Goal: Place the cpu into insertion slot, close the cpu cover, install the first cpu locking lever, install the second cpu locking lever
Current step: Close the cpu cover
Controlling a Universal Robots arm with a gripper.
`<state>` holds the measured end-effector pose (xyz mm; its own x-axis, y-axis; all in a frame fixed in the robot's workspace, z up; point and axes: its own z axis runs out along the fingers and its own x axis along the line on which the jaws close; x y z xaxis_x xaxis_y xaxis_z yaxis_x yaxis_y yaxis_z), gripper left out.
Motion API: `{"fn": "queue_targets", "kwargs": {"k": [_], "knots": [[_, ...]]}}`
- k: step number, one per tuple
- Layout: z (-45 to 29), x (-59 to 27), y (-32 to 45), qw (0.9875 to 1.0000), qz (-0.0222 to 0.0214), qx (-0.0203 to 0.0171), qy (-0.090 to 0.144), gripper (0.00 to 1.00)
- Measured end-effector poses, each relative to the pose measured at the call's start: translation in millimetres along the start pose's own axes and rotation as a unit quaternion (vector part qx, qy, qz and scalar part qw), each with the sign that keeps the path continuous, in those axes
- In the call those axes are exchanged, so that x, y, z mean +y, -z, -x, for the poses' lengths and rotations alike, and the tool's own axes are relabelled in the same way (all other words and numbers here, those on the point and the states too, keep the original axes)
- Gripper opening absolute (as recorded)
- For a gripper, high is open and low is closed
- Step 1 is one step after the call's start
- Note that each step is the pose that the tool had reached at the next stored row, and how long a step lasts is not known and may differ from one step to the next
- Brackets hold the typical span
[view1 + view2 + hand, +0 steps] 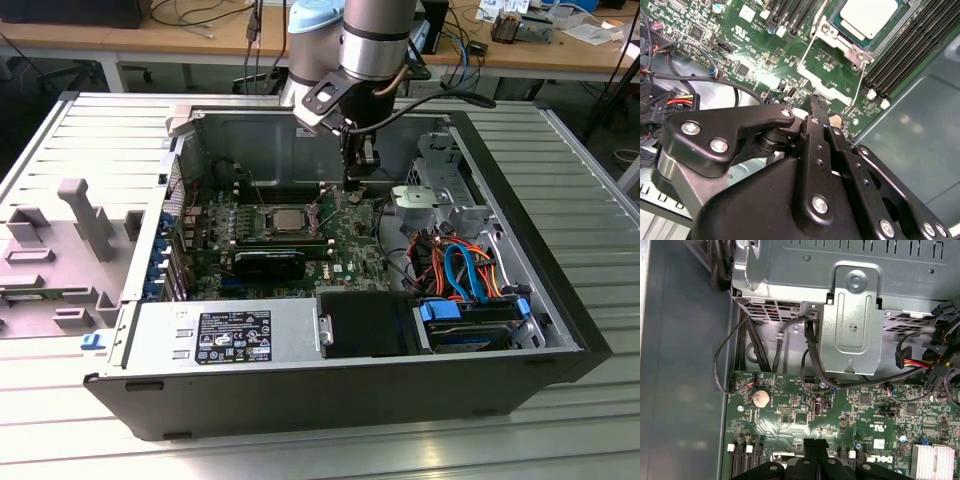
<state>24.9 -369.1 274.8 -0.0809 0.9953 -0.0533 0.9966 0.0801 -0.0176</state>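
The cpu [286, 220] [868, 16], a flat square chip with a silver top, lies in the insertion slot [263, 224] on the green board. The cpu cover [836, 36] stands open as a metal frame on the gripper's side of the chip. The two thin wire locking levers [806, 51] [860, 81] are not latched; one stands raised on the exterior view's left of the socket. My gripper [357, 181] [816, 103] [815, 443] hangs shut and holds nothing. It is just above the board, on the exterior view's right of the socket and apart from it.
Long black memory slots [912, 42] flank the socket. A metal drive cage [850, 315] with black cables [810, 365] rises beyond the gripper. A coin battery [760, 398] sits on the board. Coloured cables [460, 265] and a power supply [225, 335] fill the case's near side.
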Motion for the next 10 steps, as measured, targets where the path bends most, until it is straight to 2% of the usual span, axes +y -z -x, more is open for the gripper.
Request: {"fn": "queue_targets", "kwargs": {"k": [5, 10], "knots": [[-0.1, 2.5, -5.7, 1.0, 0.0, 0.0, 0.0, 0.11], [-0.2, 2.7, -8.3, 1.0, 0.0, 0.0, 0.001, 0.11]]}}
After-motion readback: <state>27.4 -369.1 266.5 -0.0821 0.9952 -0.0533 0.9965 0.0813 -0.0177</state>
